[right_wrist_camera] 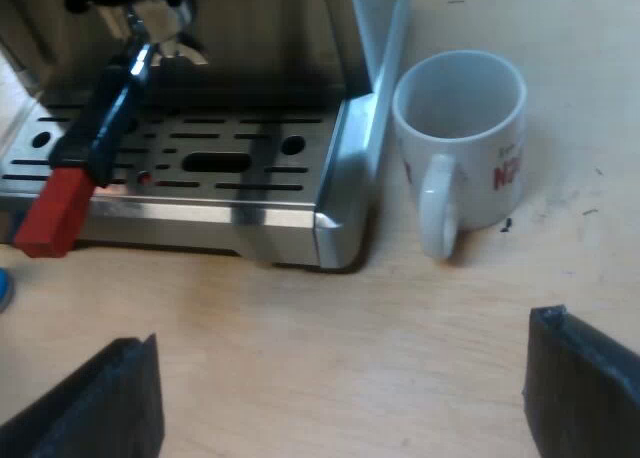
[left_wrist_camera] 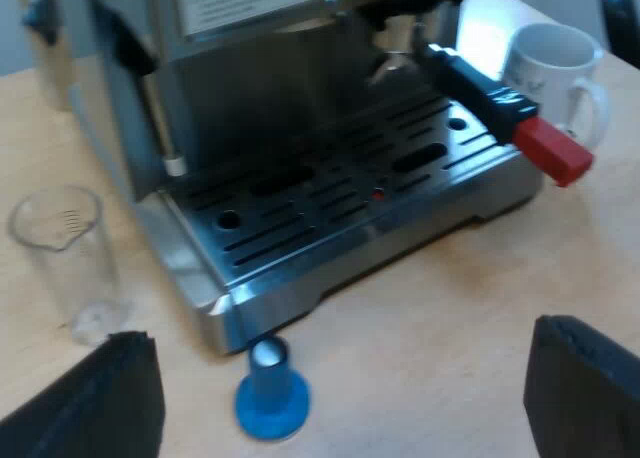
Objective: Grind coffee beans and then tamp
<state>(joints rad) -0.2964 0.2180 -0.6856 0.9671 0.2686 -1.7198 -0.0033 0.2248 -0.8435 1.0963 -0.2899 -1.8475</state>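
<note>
Your left gripper [left_wrist_camera: 340, 378] hangs released and empty over the counter [left_wrist_camera: 450, 308]. Right gripper [right_wrist_camera: 340, 378] is spread too, holding nothing. Blue tamper [left_wrist_camera: 270, 390] stands upright just beside the drip tray [left_wrist_camera: 400, 240]. It's small, hard, probably slick, so take it by the stem. Portafilter [left_wrist_camera: 480, 90] sits locked into the espresso machine [left_wrist_camera: 250, 88] front, red end jutting out to the front. Likely stiff and heavy-ish: grab the dark handle.
</note>
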